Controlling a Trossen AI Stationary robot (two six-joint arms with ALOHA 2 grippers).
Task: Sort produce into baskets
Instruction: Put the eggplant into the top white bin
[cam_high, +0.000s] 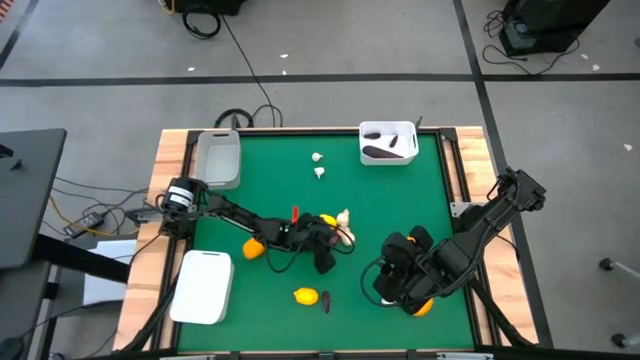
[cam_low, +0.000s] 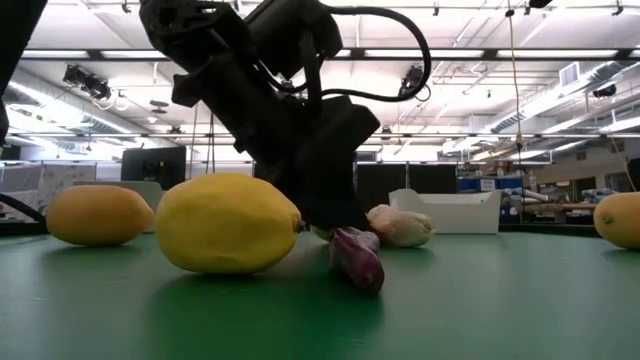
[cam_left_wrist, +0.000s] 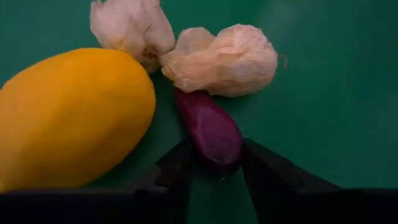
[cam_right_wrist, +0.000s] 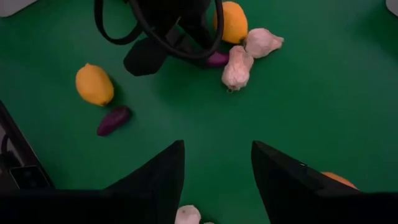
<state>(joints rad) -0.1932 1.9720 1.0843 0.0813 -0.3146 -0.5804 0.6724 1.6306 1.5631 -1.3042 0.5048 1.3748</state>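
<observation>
The left gripper sits low at mid-table, fingers set narrowly either side of a small purple eggplant piece, tips flanking its near end; whether they're pressing on it can't be told. Right beside that piece lies a yellow-orange citrus, touching or nearly so, w/ two papery garlic bulbs just past it, one against the eggplant's far tip. In the high view this cluster is at table centre, w/ another orange fruit near the left arm. The right gripper hovers over the front-right of the green table, fingers about half open, holding nothing; an orange fruit lies just by it. Front-centre: a lemon and a 2nd eggplant piece just beside it. Two more garlic bulbs lie toward the back. Baskets: grey one back-left, white one back-right w/ dark pieces inside, white one front-left.
</observation>
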